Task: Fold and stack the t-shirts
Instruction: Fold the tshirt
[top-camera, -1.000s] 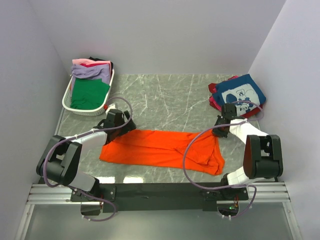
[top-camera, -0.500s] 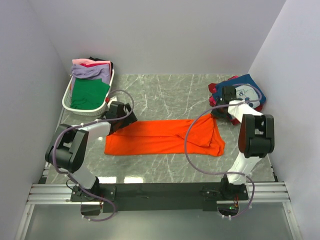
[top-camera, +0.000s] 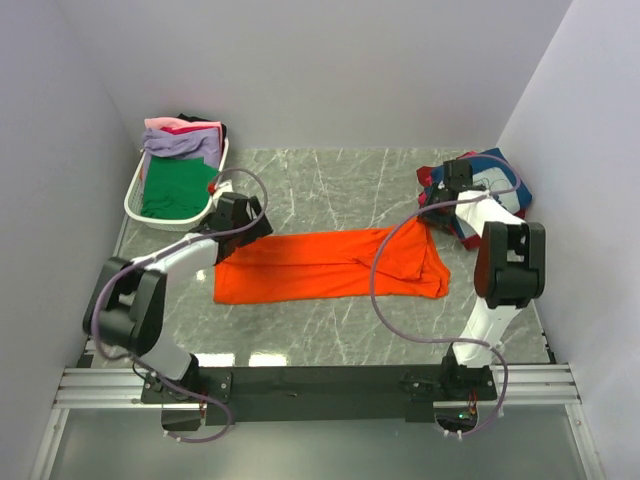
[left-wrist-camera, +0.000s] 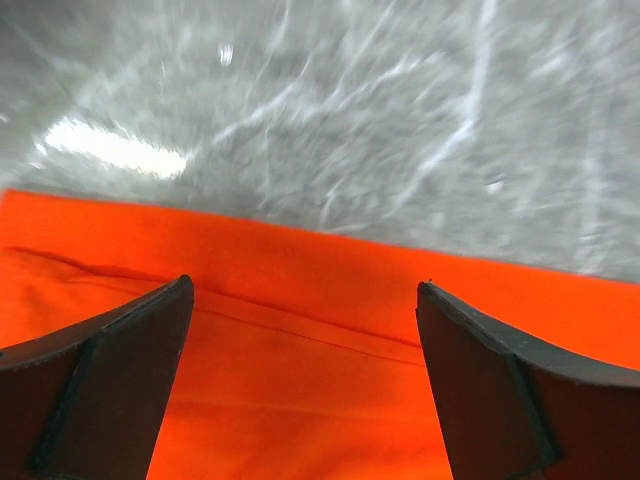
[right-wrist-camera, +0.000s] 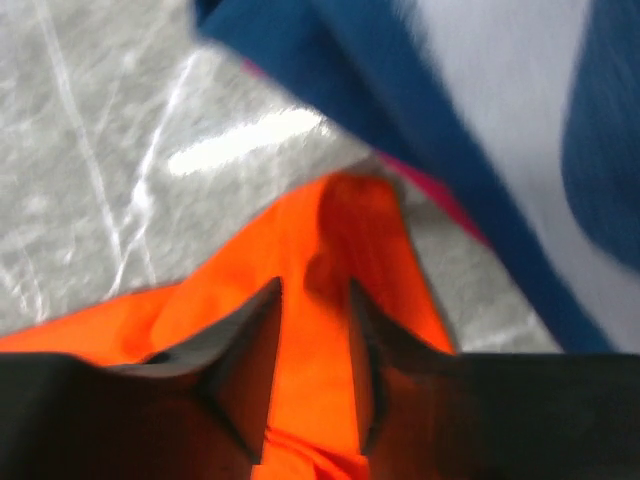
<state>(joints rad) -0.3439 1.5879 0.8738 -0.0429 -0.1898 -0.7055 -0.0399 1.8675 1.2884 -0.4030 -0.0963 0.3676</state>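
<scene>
**Orange tee flat on the worktop, one end effector at each end**

We see the orange t-shirt (top-camera: 330, 265) spread lengthwise on the marble worktop (top-camera: 330, 190). The left end effector (left-wrist-camera: 305, 300) is released, its fingers spread wide above the shirt's left far edge. The right end effector (right-wrist-camera: 312, 295) is at the shirt's far right corner. Its fingers stand narrowly apart with a raised ridge of orange cloth between them, and we cannot tell whether they grip it. Just beyond lies the navy t-shirt (top-camera: 495, 180) with white print. The white basket (top-camera: 135, 195) at far left holds green (top-camera: 178, 188), lavender (top-camera: 180, 143) and pink (top-camera: 165, 124) tees.
</scene>
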